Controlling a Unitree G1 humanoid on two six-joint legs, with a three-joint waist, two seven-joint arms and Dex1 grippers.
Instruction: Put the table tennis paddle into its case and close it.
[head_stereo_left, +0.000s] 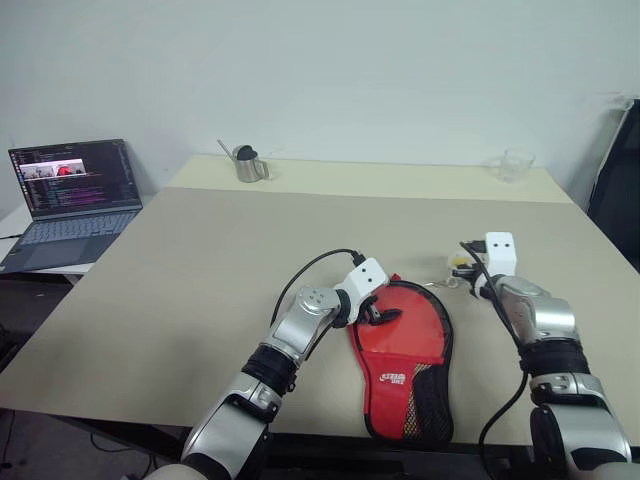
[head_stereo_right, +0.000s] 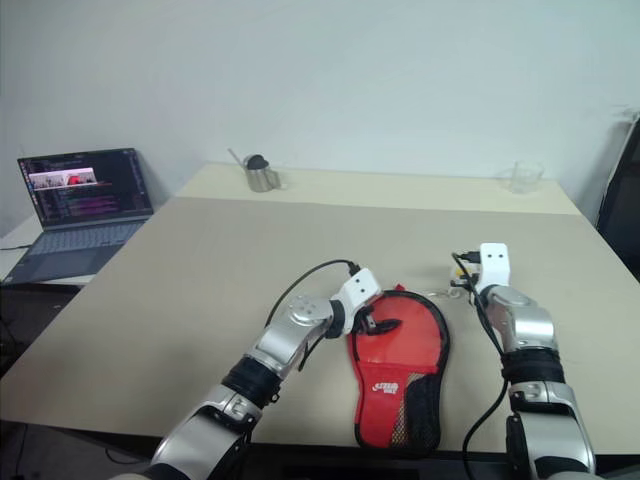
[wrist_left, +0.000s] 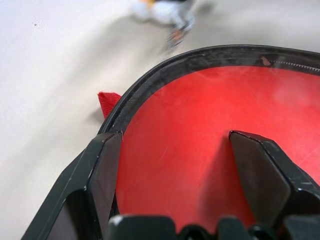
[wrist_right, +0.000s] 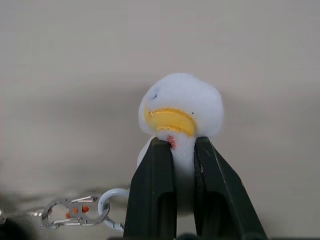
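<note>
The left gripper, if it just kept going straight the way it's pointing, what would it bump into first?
Probably the case. The left gripper hangs open and tilted down, one finger over the black zip rim, the other over the red panel; the gap below them is unclear.

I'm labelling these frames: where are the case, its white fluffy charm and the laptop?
case (head_stereo_left: 398, 345): left eye view, on its red panel.
white fluffy charm (wrist_right: 182, 102): right wrist view, on its round white head.
laptop (head_stereo_left: 72, 173): left eye view, on its screen.

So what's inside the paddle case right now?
The case lies on the table, its top showing smooth red, the case's own cover. The handle end is covered by black mesh, so I can't confirm what's inside.
</note>
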